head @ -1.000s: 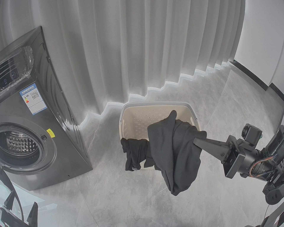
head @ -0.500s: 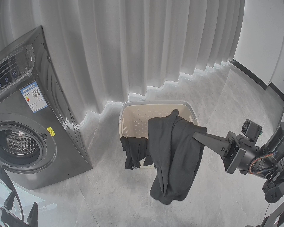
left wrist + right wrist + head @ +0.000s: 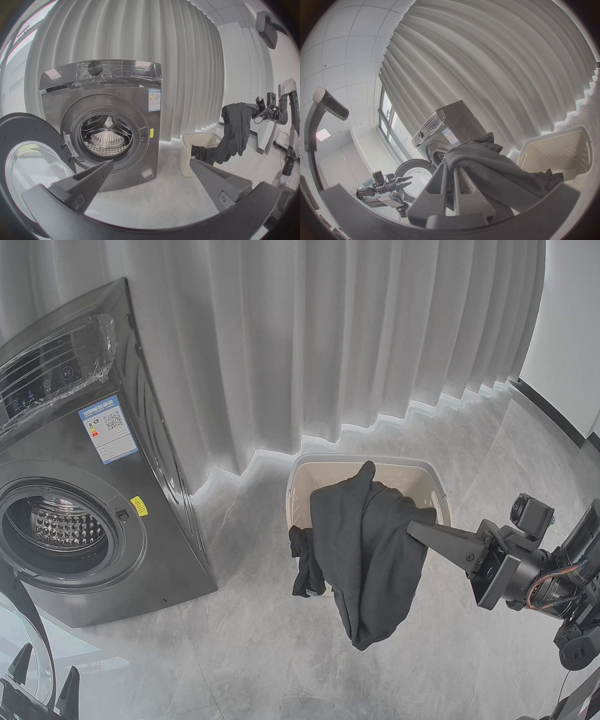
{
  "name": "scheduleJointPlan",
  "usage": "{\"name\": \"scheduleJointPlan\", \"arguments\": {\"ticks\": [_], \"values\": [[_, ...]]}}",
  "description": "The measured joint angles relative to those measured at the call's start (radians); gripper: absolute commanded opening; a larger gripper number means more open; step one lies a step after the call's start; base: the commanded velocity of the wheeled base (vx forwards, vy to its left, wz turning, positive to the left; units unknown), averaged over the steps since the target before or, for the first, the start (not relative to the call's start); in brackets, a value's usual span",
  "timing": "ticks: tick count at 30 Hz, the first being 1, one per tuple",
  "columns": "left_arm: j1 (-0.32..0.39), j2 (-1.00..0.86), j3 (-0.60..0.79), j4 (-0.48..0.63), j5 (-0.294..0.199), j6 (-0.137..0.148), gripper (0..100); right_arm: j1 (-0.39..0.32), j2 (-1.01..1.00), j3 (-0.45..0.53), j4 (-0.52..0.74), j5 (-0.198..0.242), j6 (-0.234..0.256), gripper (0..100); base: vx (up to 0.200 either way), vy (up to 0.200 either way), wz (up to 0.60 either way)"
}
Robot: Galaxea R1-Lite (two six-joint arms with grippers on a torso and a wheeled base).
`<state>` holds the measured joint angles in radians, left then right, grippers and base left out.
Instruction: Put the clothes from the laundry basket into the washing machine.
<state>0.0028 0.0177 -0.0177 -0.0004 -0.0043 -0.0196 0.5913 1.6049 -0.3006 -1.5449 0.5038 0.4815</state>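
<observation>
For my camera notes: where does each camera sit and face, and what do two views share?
Head view: head-mounted, facing forward and down; right gripper holds the dark garment near the laundry basket.
Left wrist view: left wrist, facing the open washing machine; left gripper open.
Right wrist view: right wrist, facing the machine across its fingers and the garment.
All share machine, basket, garment.
</observation>
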Motion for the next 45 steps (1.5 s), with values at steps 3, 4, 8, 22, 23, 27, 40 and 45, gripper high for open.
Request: {"name": "scheduleJointPlan", "arguments": {"ticks": [3,4,8,22,23,27,40,45], "values": [[0.000,0.000,0.000,0.000,0.000,0.003,100,-0.003,-0.001,0.002,0.000,0.001,0.000,0,0.000,0.000,0.00],[0.000,0.000,0.000,0.000,0.000,0.004,100,-0.004,-0.001,0.003,-0.001,0.001,0.000,0,0.000,0.000,0.00],[0.000,0.000,0.000,0.000,0.000,0.012,100,-0.004,0.000,0.003,-0.001,0.001,0.000,0,0.000,0.000,0.00],[0.000,0.000,0.000,0.000,0.000,0.008,100,-0.003,0.003,0.006,-0.001,0.001,-0.028,0,0.000,0.000,0.39],[0.000,0.000,0.000,0.000,0.000,0.007,100,-0.003,0.003,0.006,-0.001,0.001,-0.028,0,0.000,0.000,0.00],[0.000,0.000,0.000,0.000,0.000,0.006,100,0.004,0.002,0.010,0.000,0.003,-0.025,0,0.000,0.000,0.00],[-0.001,0.000,0.000,0.001,0.000,0.007,100,0.010,0.002,0.007,-0.002,-0.001,-0.030,0,0.000,0.000,0.23],[0.000,0.000,0.000,0.000,-0.001,0.008,100,0.009,0.001,0.004,-0.001,0.000,-0.030,0,0.000,0.000,0.60]]}}
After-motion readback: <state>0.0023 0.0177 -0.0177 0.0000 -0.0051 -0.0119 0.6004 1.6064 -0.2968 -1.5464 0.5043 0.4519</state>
